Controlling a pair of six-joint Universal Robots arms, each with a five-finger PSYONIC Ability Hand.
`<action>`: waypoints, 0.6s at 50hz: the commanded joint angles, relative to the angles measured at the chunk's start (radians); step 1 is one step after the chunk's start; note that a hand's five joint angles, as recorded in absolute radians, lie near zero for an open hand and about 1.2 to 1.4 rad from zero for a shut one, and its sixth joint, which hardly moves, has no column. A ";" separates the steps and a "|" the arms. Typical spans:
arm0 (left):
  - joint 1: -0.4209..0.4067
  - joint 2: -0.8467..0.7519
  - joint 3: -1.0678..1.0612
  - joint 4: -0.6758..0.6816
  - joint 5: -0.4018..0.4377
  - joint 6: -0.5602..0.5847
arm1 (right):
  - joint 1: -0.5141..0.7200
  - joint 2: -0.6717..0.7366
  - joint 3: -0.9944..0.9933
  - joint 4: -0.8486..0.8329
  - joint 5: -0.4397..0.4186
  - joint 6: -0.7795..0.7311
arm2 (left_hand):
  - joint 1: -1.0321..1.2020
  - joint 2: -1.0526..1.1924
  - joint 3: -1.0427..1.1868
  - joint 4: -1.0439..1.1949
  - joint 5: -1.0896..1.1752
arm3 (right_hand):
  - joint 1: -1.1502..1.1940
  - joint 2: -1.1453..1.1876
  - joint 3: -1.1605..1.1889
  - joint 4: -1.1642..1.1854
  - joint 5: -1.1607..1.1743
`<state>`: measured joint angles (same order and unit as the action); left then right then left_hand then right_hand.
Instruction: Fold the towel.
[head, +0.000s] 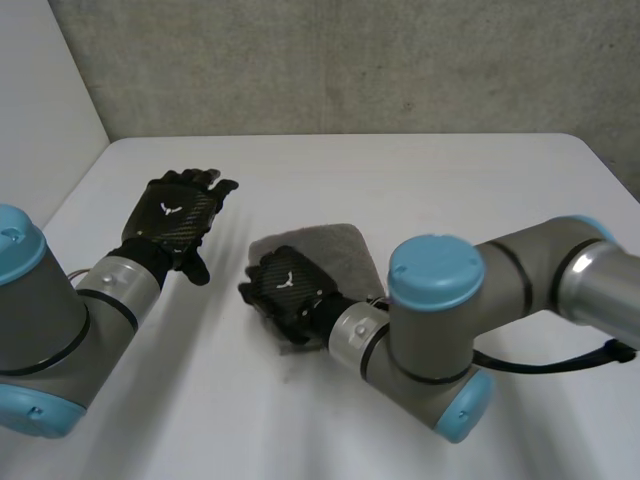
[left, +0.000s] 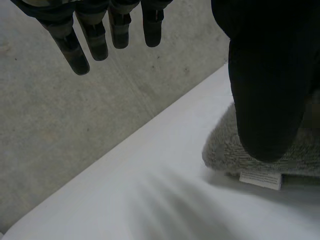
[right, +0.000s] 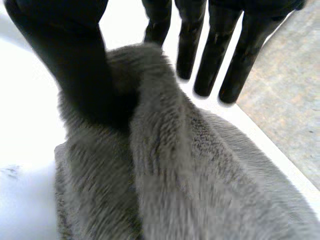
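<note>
A small grey towel (head: 325, 250) lies folded in the middle of the white table (head: 450, 190). My right hand (head: 285, 288) rests on the towel's near left part. In the right wrist view a raised fold of the towel (right: 170, 170) stands between the thumb (right: 75, 65) and the straight fingers (right: 220, 55); the thumb leans on it. My left hand (head: 182, 212) hovers open over bare table to the left of the towel. In the left wrist view its fingers (left: 82, 45) are spread, and the towel's corner (left: 222, 150) with a white label (left: 260, 179) lies beside its thumb.
A grey concrete wall (head: 350, 60) runs behind the table's far edge. A pale wall (head: 40, 110) stands along the table's left side. Bare tabletop lies all around the towel.
</note>
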<state>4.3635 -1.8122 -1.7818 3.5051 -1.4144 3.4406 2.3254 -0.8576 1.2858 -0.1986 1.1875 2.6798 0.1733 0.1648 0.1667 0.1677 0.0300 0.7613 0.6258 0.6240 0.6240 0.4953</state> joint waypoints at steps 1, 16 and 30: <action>-0.016 0.002 0.079 -0.008 -0.001 -0.089 | -0.101 -0.162 0.069 0.050 0.059 0.031 | 0.008 0.016 0.015 0.013 -0.023 | -0.587 -0.451 -0.449 -0.449 -0.495; -0.165 -0.191 0.358 -0.221 -0.084 -0.365 | -0.239 -0.174 -0.002 0.184 0.132 0.402 | 0.040 0.049 0.047 0.046 0.009 | -0.587 -0.451 -0.449 -0.449 -0.495; -0.266 -0.375 0.398 -0.341 -0.262 -0.460 | -0.270 0.005 -0.148 0.326 0.078 0.399 | 0.026 0.034 0.032 0.031 -0.006 | -0.587 -0.451 -0.449 -0.449 -0.495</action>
<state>4.1189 -2.1425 -1.3616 3.1631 -1.6359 2.9856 2.0651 -0.9168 1.1770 0.1025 1.2734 3.0914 0.1767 0.1794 0.1792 0.1779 0.0300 0.1816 0.1715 0.1702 0.1739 0.0293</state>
